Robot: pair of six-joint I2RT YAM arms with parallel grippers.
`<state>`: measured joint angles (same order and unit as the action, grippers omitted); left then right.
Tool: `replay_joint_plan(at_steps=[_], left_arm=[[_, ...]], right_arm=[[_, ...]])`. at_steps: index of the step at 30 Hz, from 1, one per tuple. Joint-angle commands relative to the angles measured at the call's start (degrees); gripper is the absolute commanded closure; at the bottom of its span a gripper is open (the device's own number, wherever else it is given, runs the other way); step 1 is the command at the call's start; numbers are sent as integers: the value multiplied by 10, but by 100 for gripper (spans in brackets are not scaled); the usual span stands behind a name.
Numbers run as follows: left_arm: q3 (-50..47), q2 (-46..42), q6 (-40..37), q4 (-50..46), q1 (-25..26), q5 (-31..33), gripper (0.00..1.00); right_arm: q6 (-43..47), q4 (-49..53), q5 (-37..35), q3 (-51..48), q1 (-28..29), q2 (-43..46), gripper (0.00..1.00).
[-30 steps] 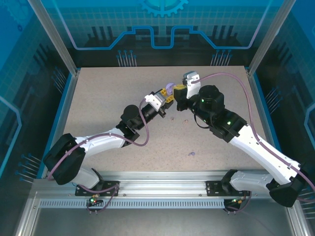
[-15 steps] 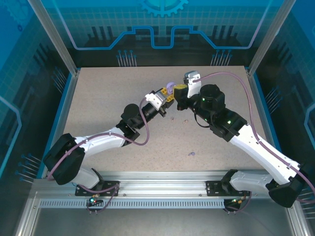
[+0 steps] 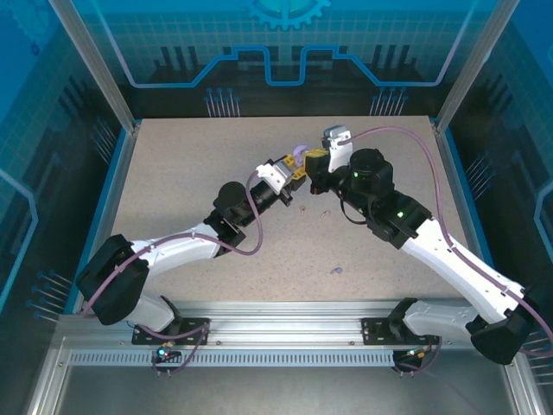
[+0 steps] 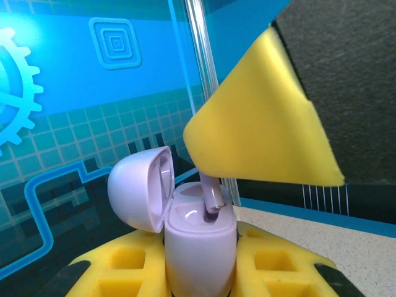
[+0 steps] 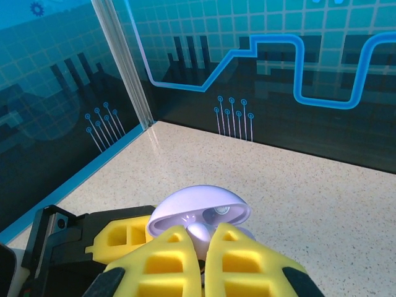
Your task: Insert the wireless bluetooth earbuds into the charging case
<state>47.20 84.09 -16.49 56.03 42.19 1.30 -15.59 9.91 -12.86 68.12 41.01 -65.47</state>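
Fingers of the right end effector [image 5: 202, 240] pinch shut on a tiny lilac earbud [image 4: 210, 197], its stem pointing down into the open well of a round lilac case [image 4: 198, 247]. The left end effector [image 3: 292, 170] is clamped on that case, glossy lid [image 4: 139, 185] hinged back, over the speckled worktop [image 3: 173, 173].

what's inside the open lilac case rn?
A lilac earbud points stem-down into one well of the lilac charging case; the well beside it looks empty. Its head is held between the right end effector's fingers.
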Motion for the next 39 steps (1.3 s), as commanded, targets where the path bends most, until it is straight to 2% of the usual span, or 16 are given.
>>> replay_joint_plan(at_steps=[1,12,22,29,32,39], left_arm=[[24,-14,1,21,5,-8,100],[29,-14,7,10,5,-7,100],[38,-2,16,1,5,-7,100],[39,1,22,-10,5,-5,100],[38,1,24,-12,5,-3,100],[36,2,27,-20,5,-3,100]], right_arm=[[15,7,-6,-14,-8,6,94],[103,8,35,-29,-8,19,95],[160,70,80,4,2,2,94],[145,85,46,15,2,-10,89],[126,92,35,21,-6,-12,81],[60,89,63,27,-45,-4,73]])
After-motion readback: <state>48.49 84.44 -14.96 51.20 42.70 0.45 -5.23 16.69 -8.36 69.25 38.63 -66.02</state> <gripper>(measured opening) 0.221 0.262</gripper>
